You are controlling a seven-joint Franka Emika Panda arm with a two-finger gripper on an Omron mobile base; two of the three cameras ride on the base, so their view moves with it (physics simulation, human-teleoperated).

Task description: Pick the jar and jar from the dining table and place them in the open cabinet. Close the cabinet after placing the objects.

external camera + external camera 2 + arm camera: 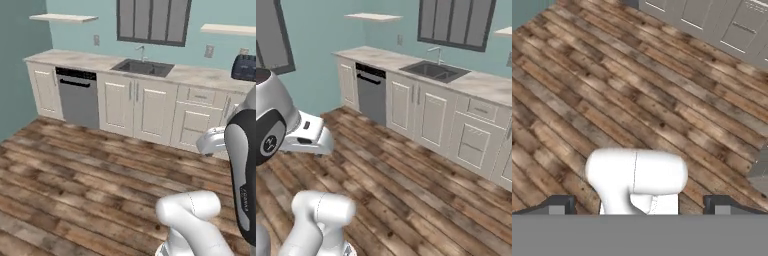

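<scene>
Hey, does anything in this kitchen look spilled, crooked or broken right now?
Nothing stands out. The wood plank floor is bare of spills, the off-white base cabinet doors sit shut and straight, and the steel dishwasher is closed.

We face a plank floor (75,165) and low beige units (135,107). Where the jars, the desk and the cabinet lie, we cannot tell.

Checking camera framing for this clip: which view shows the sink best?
The left base view: the sink sits near centre, basin and tap facing the camera. The right base view shows it further right and at an angle. The hand view looks down at the wooden floor and lower cabinet fronts.
</scene>
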